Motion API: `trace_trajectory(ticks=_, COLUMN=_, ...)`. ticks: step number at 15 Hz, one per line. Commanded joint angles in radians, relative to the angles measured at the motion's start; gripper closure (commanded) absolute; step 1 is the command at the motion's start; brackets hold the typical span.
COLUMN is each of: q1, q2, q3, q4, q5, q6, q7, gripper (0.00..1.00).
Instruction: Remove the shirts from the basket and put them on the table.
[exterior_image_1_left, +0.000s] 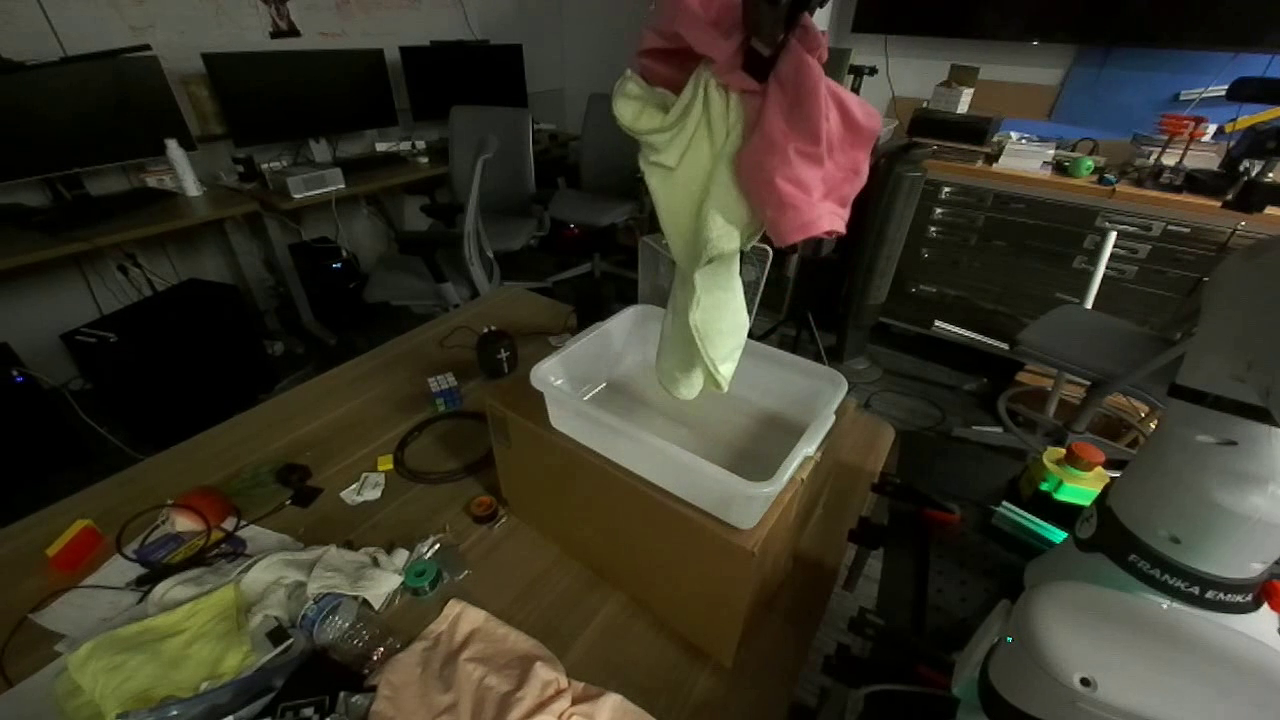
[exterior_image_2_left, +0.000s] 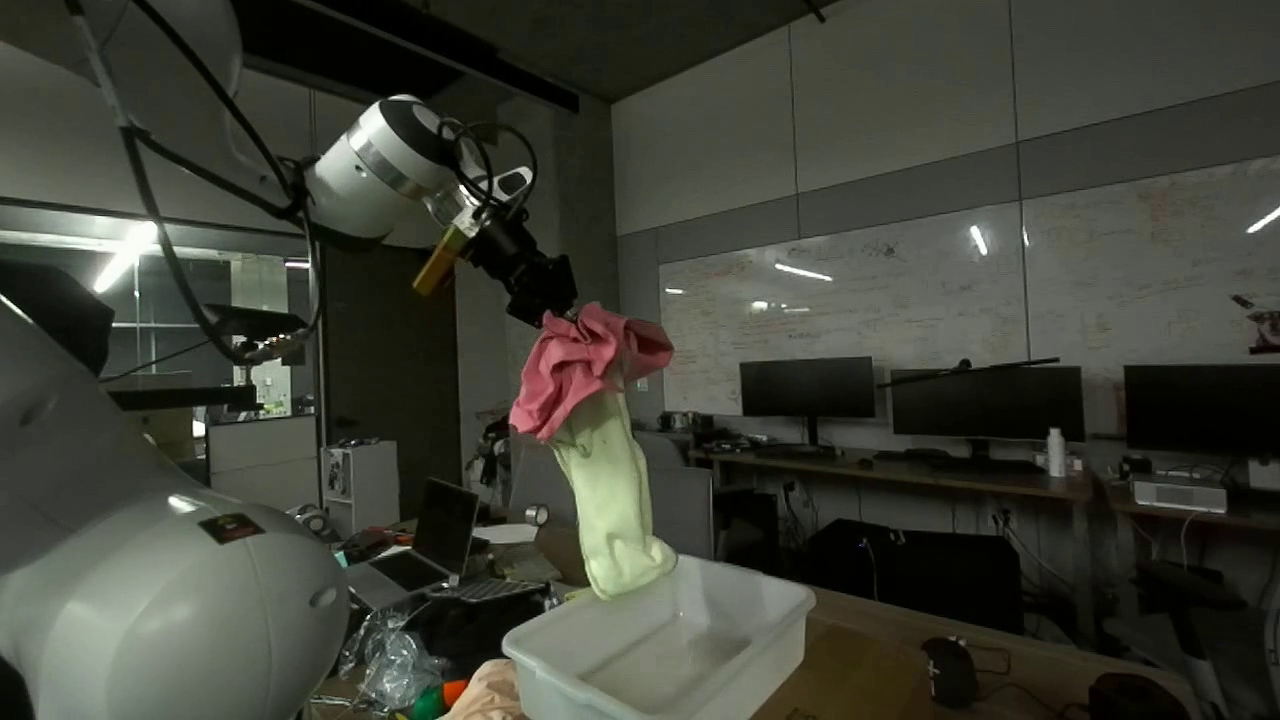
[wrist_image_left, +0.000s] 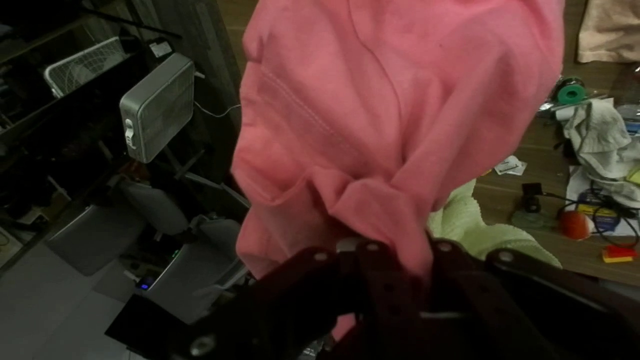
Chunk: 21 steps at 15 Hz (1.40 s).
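Note:
My gripper (exterior_image_2_left: 562, 312) is raised above the white plastic basket (exterior_image_1_left: 640, 450), which also shows in an exterior view (exterior_image_2_left: 570, 675). The gripper is shut on a pink shirt (exterior_image_1_left: 805, 150); in the wrist view (wrist_image_left: 407, 255) a fold of pink cloth (wrist_image_left: 380, 120) runs between the fingers. A light green shirt (exterior_image_1_left: 700, 180) hangs down with the pink one, its lower end over the basket. How the green shirt is held is hidden. No cloth shows lying on the basket's visible floor. A peach shirt (exterior_image_1_left: 500, 665) lies on the table (exterior_image_1_left: 540, 560).
The basket stands on a cardboard box (exterior_image_1_left: 630, 540) on the table. A yellow cloth (exterior_image_1_left: 165, 645), a white cloth (exterior_image_1_left: 330, 575), a plastic bottle (exterior_image_1_left: 345, 630), a green tape roll (exterior_image_1_left: 422, 576), a black cable coil (exterior_image_1_left: 440, 470) and a puzzle cube (exterior_image_1_left: 444, 392) lie on the table.

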Motion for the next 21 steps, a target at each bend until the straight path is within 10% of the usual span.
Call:
trace_trajectory(ticks=1, q1=-0.002, q2=0.058, q3=0.038, q4=0.075, q5=-0.025, q6=-0.025, q7=-0.063, gripper=0.90)
trace_trajectory(ticks=16, q1=0.227, q2=0.540, q3=0.164, q4=0.361, q5=-0.114, q6=0.036, q7=-0.396, gripper=0.91)
trace_trajectory(ticks=17, q1=0.241, q2=0.565, q3=0.160, q4=0.377, q5=-0.119, q6=0.033, q7=-0.414, gripper=0.62)
trace_trajectory(ticks=21, q1=0.283, q2=0.623, q3=0.145, q4=0.419, q5=-0.147, q6=0.020, q7=-0.505, gripper=0.38)
